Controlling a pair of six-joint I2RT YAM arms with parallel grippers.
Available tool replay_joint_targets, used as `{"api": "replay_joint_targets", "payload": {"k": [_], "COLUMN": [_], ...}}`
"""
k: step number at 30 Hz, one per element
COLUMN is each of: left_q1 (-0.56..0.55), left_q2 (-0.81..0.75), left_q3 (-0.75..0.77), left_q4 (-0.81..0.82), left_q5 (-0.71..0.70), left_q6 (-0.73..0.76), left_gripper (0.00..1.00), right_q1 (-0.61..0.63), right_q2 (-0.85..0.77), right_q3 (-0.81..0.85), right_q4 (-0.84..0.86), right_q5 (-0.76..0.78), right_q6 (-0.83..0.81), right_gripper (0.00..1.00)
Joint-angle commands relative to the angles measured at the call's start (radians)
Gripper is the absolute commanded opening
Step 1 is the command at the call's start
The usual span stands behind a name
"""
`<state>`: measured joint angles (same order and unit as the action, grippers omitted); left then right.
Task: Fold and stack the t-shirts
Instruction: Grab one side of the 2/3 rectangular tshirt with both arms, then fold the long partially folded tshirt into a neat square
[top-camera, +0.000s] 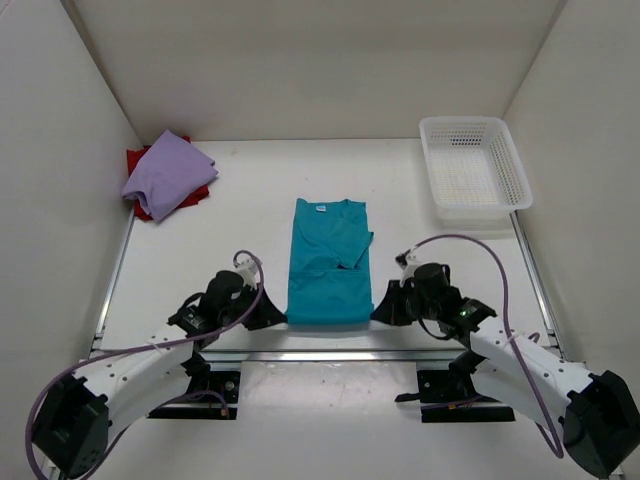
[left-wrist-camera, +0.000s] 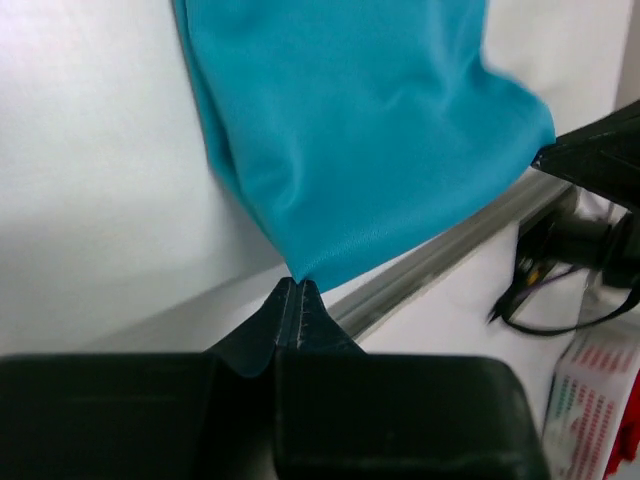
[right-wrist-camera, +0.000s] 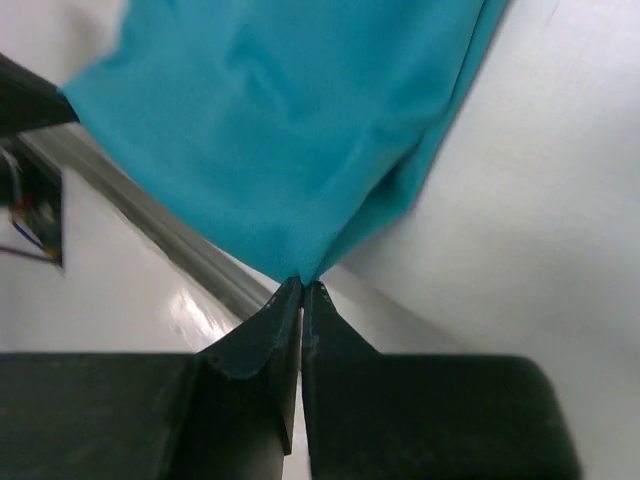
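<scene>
Overhead, teal t-shirt (top-camera: 328, 270): a narrow panel, apparently folded lengthwise, its far part on the table (top-camera: 250, 210), the hem end lifted; collar at the far end, hem towards the arms.
Overhead, other shirts: the lavender t-shirt (top-camera: 168, 172) is heaped on the red t-shirt (top-camera: 140, 158), well apart to the far left of the teal t-shirt; a white mesh basket (top-camera: 470, 122) stands to its far right.
Overhead, arms: left gripper (top-camera: 280, 318) at the teal t-shirt's near-left hem corner, right gripper (top-camera: 378, 312) at its near-right corner.
Left wrist, grip: left gripper (left-wrist-camera: 297, 290) pinched tight on the very tip of the teal t-shirt (left-wrist-camera: 370, 130) corner; a metal rail (left-wrist-camera: 440, 262) runs just beside the hem.
Right wrist, grip: right gripper (right-wrist-camera: 302, 288) likewise clamped on the opposite corner tip of the teal t-shirt (right-wrist-camera: 290, 120).
Step in hand (judged): carrying the hem over to the collar to halve the panel.
Technique: lift both corners together and level, keeping the hem lightly taut between them. Travel straight towards the collar. Both holds are shallow, so avoid jerks that could pull the cloth free. Lay the hem down square before letting go.
</scene>
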<state>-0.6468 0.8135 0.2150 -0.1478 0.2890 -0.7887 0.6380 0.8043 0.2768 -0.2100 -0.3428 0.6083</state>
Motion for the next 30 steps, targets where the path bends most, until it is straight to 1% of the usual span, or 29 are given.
{"api": "replay_joint_targets", "payload": {"k": [1, 2, 3, 4, 5, 6, 8, 9, 10, 11, 12, 13, 15, 16, 18, 19, 20, 22, 23, 25, 28, 29, 30], "left_q1": [0.098, 0.098, 0.099, 0.093, 0.105, 0.131, 0.173, 0.200, 0.208, 0.229, 0.252, 0.265, 0.305, 0.315, 0.335, 0.358, 0.363, 0.395, 0.403, 0.432, 0.460, 0.464, 0.472], "left_q2": [0.015, 0.059, 0.112, 0.142, 0.197, 0.222, 0.339, 0.399, 0.426, 0.488, 0.548, 0.582, 0.701, 0.725, 0.824, 0.870, 0.888, 0.964, 0.978, 1.045, 1.113, 1.130, 1.136], "left_q3": [0.141, 0.183, 0.249, 0.276, 0.337, 0.400, 0.479, 0.545, 0.578, 0.636, 0.687, 0.720, 0.826, 0.875, 0.923, 0.949, 0.966, 1.001, 1.008, 1.052, 1.112, 1.129, 1.135], "left_q4": [-0.108, -0.090, -0.075, -0.058, -0.043, -0.020, 0.031, 0.043, 0.048, 0.050, 0.059, 0.063, 0.063, 0.056, 0.065, 0.070, 0.074, 0.103, 0.114, 0.134, 0.139, 0.174, 0.175], "left_q5": [0.059, 0.059, 0.061, 0.055, 0.055, 0.050, 0.070, 0.068, 0.041, 0.033, 0.023, 0.019, 0.007, 0.001, -0.031, -0.059, -0.073, -0.064, -0.071, -0.085, -0.097, -0.106, -0.111], "left_q6": [0.068, 0.080, 0.086, 0.098, 0.106, 0.117, 0.115, 0.117, 0.127, 0.131, 0.132, 0.135, 0.132, 0.134, 0.129, 0.125, 0.120, 0.102, 0.091, 0.082, 0.054, 0.051, 0.049], "left_gripper": [0.00, 0.00, 0.00, 0.00, 0.00, 0.00, 0.00, 0.00, 0.00, 0.00, 0.00, 0.00, 0.00, 0.00, 0.00, 0.00, 0.00, 0.00, 0.00, 0.00, 0.01, 0.02, 0.01], "right_q1": [-0.102, -0.156, -0.187, -0.199, -0.219, -0.247, -0.290, -0.322, -0.334, -0.351, -0.362, -0.380, -0.411, -0.425, -0.440, -0.440, -0.437, -0.428, -0.428, -0.425, -0.436, -0.442, -0.445], "right_q2": [0.038, 0.082, 0.126, 0.153, 0.206, 0.235, 0.352, 0.425, 0.456, 0.520, 0.586, 0.619, 0.738, 0.806, 0.908, 0.984, 1.013, 1.152, 1.179, 1.292, 1.415, 1.461, 1.484], "right_q3": [0.157, 0.214, 0.275, 0.309, 0.379, 0.410, 0.529, 0.588, 0.622, 0.684, 0.741, 0.772, 0.878, 0.950, 1.054, 1.137, 1.180, 1.358, 1.387, 1.510, 1.637, 1.682, 1.703], "right_q4": [-0.029, -0.016, -0.020, -0.032, -0.032, -0.034, -0.026, -0.002, 0.000, 0.009, 0.020, 0.021, 0.035, 0.035, 0.026, 0.008, -0.011, -0.078, -0.084, -0.100, -0.062, -0.042, -0.019], "right_q5": [-0.030, -0.065, -0.070, -0.067, -0.058, -0.056, -0.085, -0.094, -0.107, -0.133, -0.125, -0.127, -0.157, -0.171, -0.224, -0.219, -0.229, -0.231, -0.223, -0.225, -0.245, -0.268, -0.271], "right_q6": [-0.080, -0.112, -0.148, -0.160, -0.195, -0.215, -0.241, -0.236, -0.231, -0.243, -0.245, -0.237, -0.234, -0.220, -0.225, -0.229, -0.246, -0.268, -0.269, -0.265, -0.220, -0.185, -0.180], "right_gripper": [0.00, 0.00, 0.00, 0.00, 0.00, 0.00, 0.01, 0.00, 0.00, 0.00, 0.00, 0.00, 0.00, 0.00, 0.00, 0.00, 0.00, 0.00, 0.00, 0.00, 0.00, 0.00, 0.00]}}
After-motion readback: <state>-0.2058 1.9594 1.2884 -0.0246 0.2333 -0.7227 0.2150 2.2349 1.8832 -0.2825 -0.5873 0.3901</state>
